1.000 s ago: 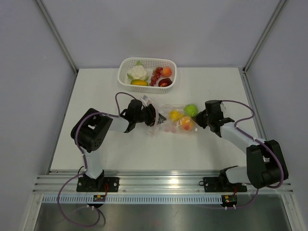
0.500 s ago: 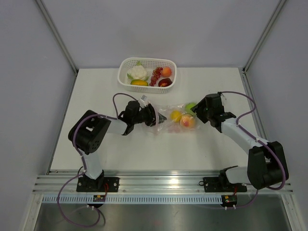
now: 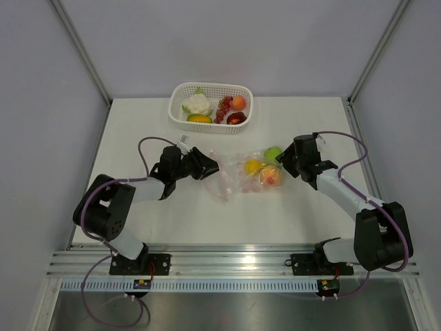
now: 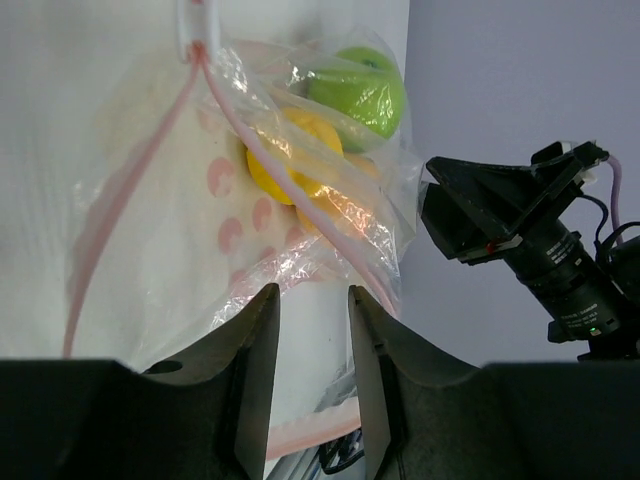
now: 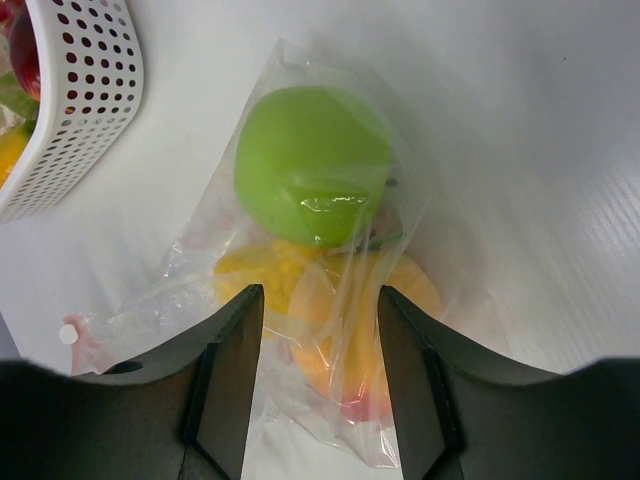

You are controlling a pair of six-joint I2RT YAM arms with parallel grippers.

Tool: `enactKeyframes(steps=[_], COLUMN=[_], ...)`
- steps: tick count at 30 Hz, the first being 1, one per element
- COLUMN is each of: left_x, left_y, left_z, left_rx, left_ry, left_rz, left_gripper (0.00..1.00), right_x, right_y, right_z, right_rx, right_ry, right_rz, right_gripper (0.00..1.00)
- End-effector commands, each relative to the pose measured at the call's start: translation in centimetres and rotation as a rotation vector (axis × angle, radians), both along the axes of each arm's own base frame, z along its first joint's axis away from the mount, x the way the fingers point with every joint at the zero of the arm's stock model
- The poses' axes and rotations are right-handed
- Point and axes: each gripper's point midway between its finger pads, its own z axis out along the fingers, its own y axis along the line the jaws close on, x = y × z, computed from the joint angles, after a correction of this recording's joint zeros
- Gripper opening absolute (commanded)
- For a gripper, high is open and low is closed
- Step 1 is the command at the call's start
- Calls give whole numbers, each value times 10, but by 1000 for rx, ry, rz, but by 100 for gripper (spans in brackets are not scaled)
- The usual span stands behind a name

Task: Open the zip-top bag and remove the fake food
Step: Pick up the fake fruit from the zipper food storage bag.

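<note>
Toward the left of the flat white table (image 3: 131,207), the black two-fingered left gripper (image 3: 207,166) hovers, pointing right at the mouth of the clear, crinkly plastic zip-top bag (image 3: 231,183) with faint pink dots. Its claw stands part-way apart, and the gap is empty, with the bag's lip beyond the fingers. The bag rests on the table between the two arms. Its pink zip strip (image 4: 95,240) is parted, the halves splaying away from the small white slider (image 4: 192,30), so opening looks done and emptying is the step in hand. Behind, a white perforated plastic basket (image 3: 247,114) holds a white cauliflower (image 3: 198,103) and other pieces. The fake food (image 3: 265,169) inside the bag is bunched at its closed right end: a glossy yellow piece (image 3: 252,165), a peach-coloured piece (image 3: 269,176) and a green apple (image 3: 273,154). Just beyond, the black right gripper (image 3: 289,164) hovers with its claw well apart, holding nothing. Next, I judge, it must close on the film behind the fruit and lift, so the pieces slide out leftward.
</note>
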Motion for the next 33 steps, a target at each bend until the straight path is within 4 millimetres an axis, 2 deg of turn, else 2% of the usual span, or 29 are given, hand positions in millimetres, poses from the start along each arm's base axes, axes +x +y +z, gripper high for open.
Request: enactKeyframes(steps=[1, 4, 12, 18, 21, 24, 25, 26, 29, 30, 33], left_x=[7, 6, 4, 4, 3, 1, 2, -1, 0, -1, -4], left_y=[20, 30, 30, 32, 34, 37, 38, 41, 42, 40, 38], left_z=[20, 24, 34, 36, 31, 27, 33, 27, 26, 24, 16], left_rx=[1, 0, -30, -28, 2, -24, -52, -55, -55, -42, -42], left_ry=[-63, -75, -108, -121, -106, -96, -122, -110, -108, -108, -83], left_rz=[86, 120, 120, 129, 129, 157, 168, 183, 186, 178, 177], left_gripper=[36, 37, 49, 49, 42, 23, 19, 14, 7, 1, 0], right_x=[9, 9, 10, 10, 10, 9, 9, 9, 9, 9, 9], right_y=[-2, -2, -1, 0, -1, -2, -1, -2, -1, 0, 0], right_z=[13, 11, 11, 11, 11, 11, 11, 11, 11, 10, 10], right_rx=[-26, -26, -20, -20, -21, -23, -24, -22, -17, -18, -13], right_ry=[-34, -31, -33, -33, -33, -31, -33, -33, -31, -28, -29], right_rz=[-19, -20, -17, -15, -16, -21, -20, -23, -20, -18, -19], right_gripper=[56, 56, 55, 55, 54, 54, 54, 55, 55, 55, 55])
